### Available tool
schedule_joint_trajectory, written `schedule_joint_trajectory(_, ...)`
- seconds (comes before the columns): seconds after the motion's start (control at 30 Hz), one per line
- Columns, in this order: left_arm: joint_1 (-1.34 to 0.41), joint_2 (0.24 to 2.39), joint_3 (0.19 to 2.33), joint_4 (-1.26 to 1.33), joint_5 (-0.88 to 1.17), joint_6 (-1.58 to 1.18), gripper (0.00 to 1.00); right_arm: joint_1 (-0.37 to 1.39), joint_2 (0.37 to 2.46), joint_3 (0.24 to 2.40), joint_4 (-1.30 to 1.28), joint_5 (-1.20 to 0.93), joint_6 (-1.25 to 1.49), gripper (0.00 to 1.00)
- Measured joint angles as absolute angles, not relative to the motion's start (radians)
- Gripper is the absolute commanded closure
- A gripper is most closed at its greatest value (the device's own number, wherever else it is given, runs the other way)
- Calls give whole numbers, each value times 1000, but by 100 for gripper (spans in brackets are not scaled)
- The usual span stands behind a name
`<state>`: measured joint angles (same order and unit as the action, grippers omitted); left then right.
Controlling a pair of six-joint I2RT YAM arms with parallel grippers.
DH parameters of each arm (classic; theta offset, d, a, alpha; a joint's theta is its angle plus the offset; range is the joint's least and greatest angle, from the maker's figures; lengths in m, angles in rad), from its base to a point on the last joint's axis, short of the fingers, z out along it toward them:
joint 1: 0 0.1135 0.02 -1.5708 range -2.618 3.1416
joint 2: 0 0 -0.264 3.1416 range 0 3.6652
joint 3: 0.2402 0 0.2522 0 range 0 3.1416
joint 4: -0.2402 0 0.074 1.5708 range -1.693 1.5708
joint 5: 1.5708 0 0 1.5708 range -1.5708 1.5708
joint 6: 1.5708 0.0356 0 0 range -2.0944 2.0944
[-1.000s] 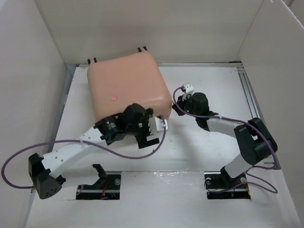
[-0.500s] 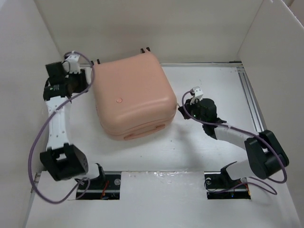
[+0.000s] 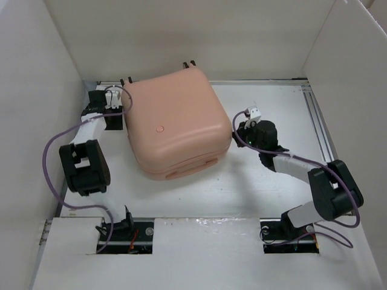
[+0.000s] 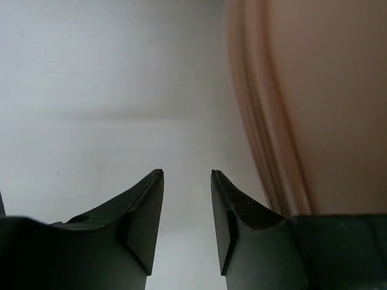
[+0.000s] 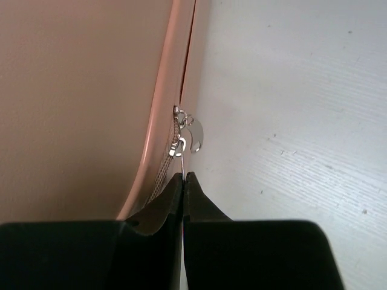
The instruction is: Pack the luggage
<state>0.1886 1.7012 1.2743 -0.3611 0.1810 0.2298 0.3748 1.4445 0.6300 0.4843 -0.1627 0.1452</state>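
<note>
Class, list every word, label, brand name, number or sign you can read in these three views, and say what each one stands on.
There is no readable text in any view.
Suitcase: plain pink shell, no brand name or number showing.
Small round mark on the suitcase top: too small to tell whether it carries a logo.
Zip tab: bare metal, no lettering visible.
Table: plain white, no signs.

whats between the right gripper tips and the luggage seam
A metal zipper pull, at the luggage seam just ahead of the right gripper; right wrist view shows it.
</note>
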Motion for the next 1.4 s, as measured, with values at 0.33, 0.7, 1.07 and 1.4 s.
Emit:
schedule_joint_trajectory(0.33, 108, 1897, 1431, -350, 77, 224, 60, 331, 1514, 669, 537, -170, 98, 100)
schedule_joint_trajectory(0.7, -135, 1982, 1523, -302, 101, 211, 59, 353, 1202, 315, 649, -71, 167, 100)
schedule_joint_trajectory(1.07, -176, 1893, 1393, -242, 220, 203, 67, 239, 1213, 392, 502, -124, 107, 100)
schedule_joint_trajectory(1.4, -231, 1751, 1248, -264, 226, 182, 67, 136, 1314, 572, 316, -130, 63, 100)
